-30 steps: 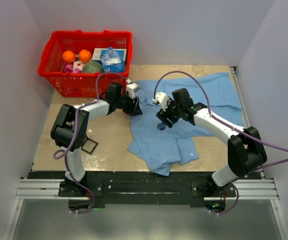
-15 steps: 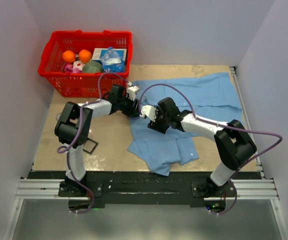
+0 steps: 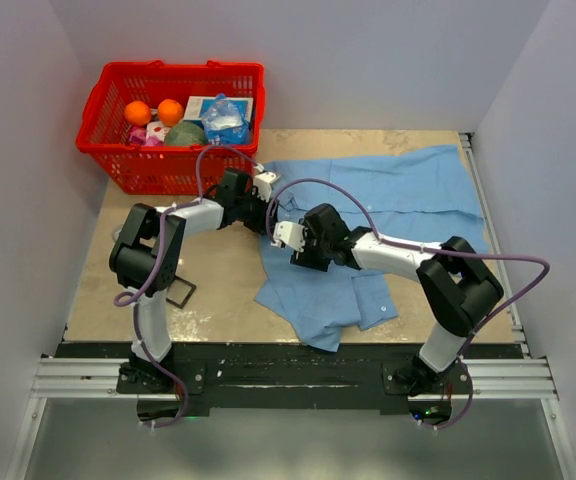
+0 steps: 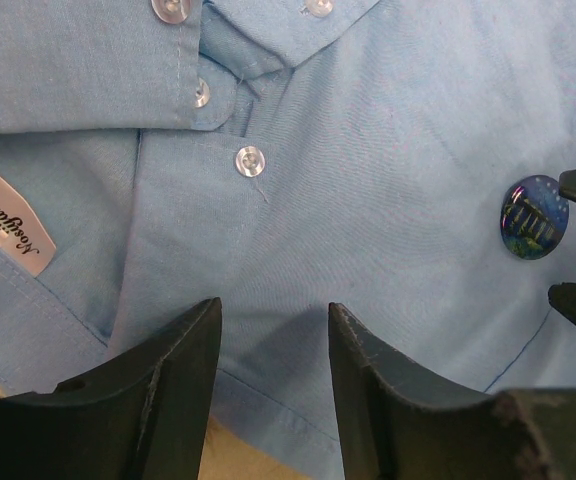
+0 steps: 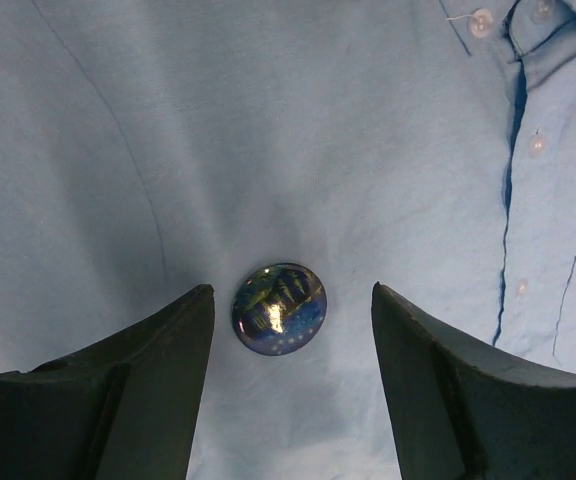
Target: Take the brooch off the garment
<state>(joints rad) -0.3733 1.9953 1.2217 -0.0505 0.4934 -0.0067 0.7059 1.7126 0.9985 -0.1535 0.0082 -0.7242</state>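
Right gripper (image 5: 290, 292) has slid left, fingers apart around the small dark round brooch (image 5: 279, 308) on the blue cloth shirt (image 3: 408, 190). Left gripper (image 4: 273, 308) gapes too, empty.

Soft, even overhead light fills the top view, leaving only faint shadows on the surface (image 3: 223, 285). At the right wrist, the brooch (image 5: 279, 308) shows a small white glint, and the dark fingers (image 5: 118, 400) of the right claw (image 5: 290, 292) shade the shirt (image 5: 318, 120) grey around them. The cloth weave is sharp in the left wrist view but soft in the right
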